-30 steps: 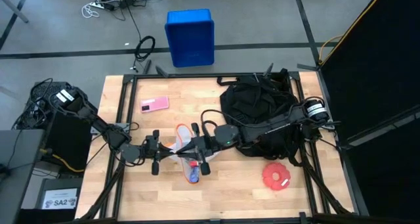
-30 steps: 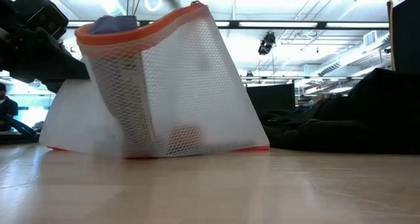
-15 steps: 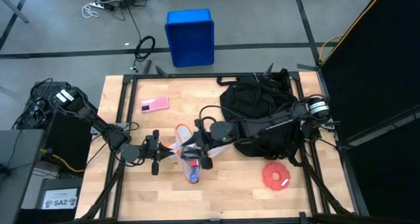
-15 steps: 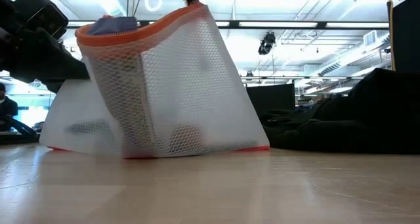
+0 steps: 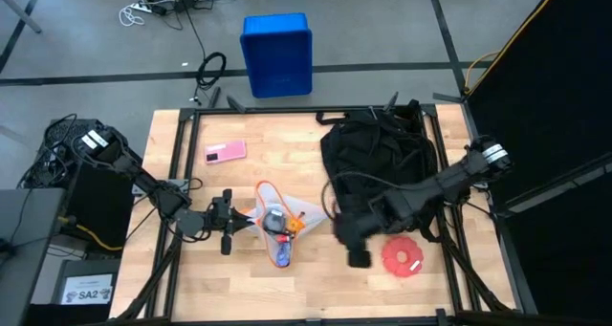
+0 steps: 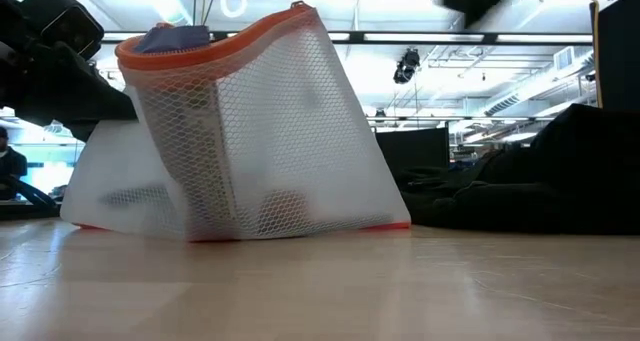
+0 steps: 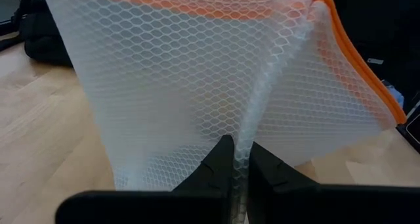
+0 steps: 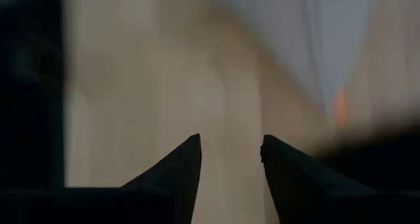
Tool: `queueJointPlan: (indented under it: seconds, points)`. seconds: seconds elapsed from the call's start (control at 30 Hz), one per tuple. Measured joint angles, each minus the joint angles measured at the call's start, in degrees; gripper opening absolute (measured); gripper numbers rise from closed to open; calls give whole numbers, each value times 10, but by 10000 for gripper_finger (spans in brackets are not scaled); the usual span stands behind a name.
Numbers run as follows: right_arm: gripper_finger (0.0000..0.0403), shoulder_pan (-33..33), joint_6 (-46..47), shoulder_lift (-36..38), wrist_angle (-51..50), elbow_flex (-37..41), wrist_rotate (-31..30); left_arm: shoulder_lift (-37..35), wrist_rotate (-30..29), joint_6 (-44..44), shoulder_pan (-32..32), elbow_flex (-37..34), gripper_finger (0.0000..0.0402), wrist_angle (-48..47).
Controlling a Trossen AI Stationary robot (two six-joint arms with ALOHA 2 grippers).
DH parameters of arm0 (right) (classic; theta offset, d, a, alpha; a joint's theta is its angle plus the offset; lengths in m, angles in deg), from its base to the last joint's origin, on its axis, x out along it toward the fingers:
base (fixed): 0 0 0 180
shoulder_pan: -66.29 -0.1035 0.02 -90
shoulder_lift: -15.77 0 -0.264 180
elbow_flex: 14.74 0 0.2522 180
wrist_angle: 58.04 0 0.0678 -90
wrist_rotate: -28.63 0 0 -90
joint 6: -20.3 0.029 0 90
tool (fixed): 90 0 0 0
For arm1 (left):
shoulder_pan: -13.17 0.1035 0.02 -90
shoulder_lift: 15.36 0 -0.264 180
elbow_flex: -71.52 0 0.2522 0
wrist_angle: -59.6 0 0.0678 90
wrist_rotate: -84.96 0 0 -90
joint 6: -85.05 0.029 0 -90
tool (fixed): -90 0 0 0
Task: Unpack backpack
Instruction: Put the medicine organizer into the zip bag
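High view, table: wooden table (image 5: 220,187) carries a pouch, a backpack, a pink item and a red disc.
Pouch: white mesh pouch (image 5: 277,223) with an orange rim lies near the table's middle; its mouth faces up in the low view (image 6: 215,41).
Pouch contents: small items show through the mesh, one orange and one blue at the lower tip; what they are I cannot tell. In the low view a dark blue piece sits at the rim and pale shapes lie at the bottom.
Left gripper: left gripper (image 5: 232,225) sits just beside the pouch; in the left wrist view its fingers (image 7: 220,163) are pressed together, pinching a fold of the mesh.
Right gripper: right gripper (image 5: 352,242) hangs over bare wood between the pouch and the red disc, apart from both; the right wrist view shows its fingers (image 8: 177,168) spread with a gap and nothing between them.
Backpack: black backpack (image 5: 375,159) lies flat on the table's right half, at the far side, straps trailing toward the far edge.
Backpack axis: long axis runs roughly from the far edge toward the near edge; which end is the top I cannot tell.
Crate: blue crate (image 5: 276,54) stands on the floor beyond the table; contents not visible.
Other: pink item (image 5: 225,152) lies far left; red disc (image 5: 403,255) lies near the backpack's near end.
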Motion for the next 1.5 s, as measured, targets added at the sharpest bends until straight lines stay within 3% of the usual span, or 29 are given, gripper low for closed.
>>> queueJointPlan:
  seconds: [0.13, 0.27, 0.4, 0.57, 0.8, 0.97, 1.1, 1.27, 1.4, 1.5]
  points:
    - [131, -70, 150, -5, -115, 33, -8, 0, 0, -3, 0, 0, 0, 4]
    - [135, -136, 259, -4, -128, 75, 9, 0, 0, -4, 0, 0, 0, 6]
    - [155, -179, 324, -5, -84, 117, 41, 0, 0, -4, 0, 0, 0, 6]
    - [210, -209, 379, -5, -23, 167, 46, 0, 0, -5, 0, 0, 0, 6]
    - [296, -214, 432, -5, 113, 270, 73, 0, 0, -5, 0, 0, 0, 6]
    - [324, -214, 465, 0, 201, 341, 79, 0, 0, -5, 0, 0, 0, 6]
    - [295, -214, 466, 2, 197, 353, 76, 0, 0, -5, 0, 0, 0, 7]
    - [167, -207, 379, -4, 177, 328, 55, 0, 0, -5, 0, 0, 0, 6]
    - [164, -188, 317, -6, 192, 289, -6, 0, 0, -10, 0, 0, 0, 6]
    - [157, -175, 261, -6, 218, 248, -11, 0, 0, -14, 0, 0, 0, 4]
